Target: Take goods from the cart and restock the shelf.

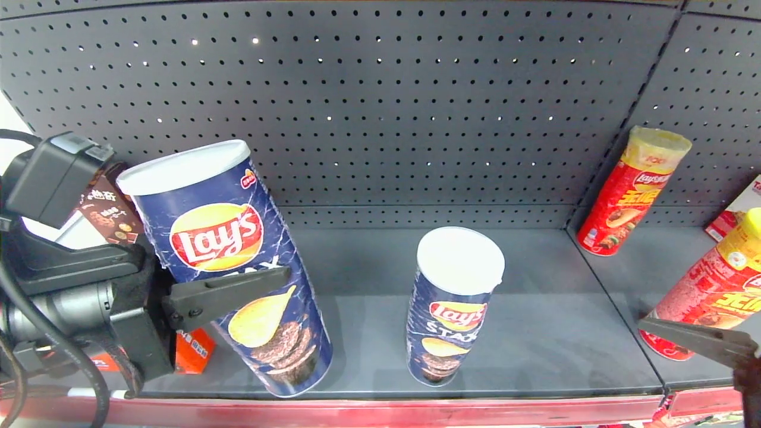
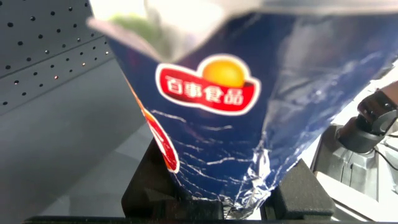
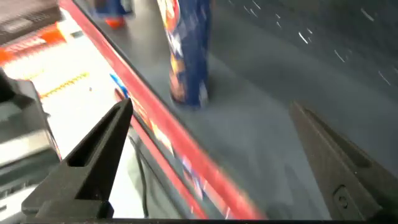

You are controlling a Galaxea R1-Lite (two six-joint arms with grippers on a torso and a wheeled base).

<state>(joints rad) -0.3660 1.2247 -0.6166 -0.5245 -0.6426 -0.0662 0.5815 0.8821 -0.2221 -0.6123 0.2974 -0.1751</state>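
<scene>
Count: 2 blue chip cans, 2 red chip cans, 3 small boxes, all at two adjoining grey shelf (image 1: 535, 333) sections.

Blue can #1 (image 1: 226, 255): left gripper (image 1: 238, 288) is clamped across its middle. It sits at the left, tilted with its top leaning left and its base at the near edge. Can't tell if the base touches the shelf. The foil wrap is crinkled at the grip in the left wrist view.

Blue can #2 (image 1: 452, 309): upright mid-shelf, toward the near edge, well apart from #1.

All four cans have their lids on (white on the blue, yellow on the red), so contents are not visible.

Red can A (image 1: 633, 190): far right, standing upright near the pegboard back (image 1: 416, 119).
Red can B (image 1: 713, 291): near right, tilted.

Boxes: brown box (image 1: 110, 208) at far left behind the left gripper, orange box (image 1: 193, 351) near left just beside can #1, red-and-white box (image 1: 734, 214) at the far right edge.

Right gripper (image 3: 211, 155): jaws wide apart, holding nothing, at the near right by can B.
</scene>
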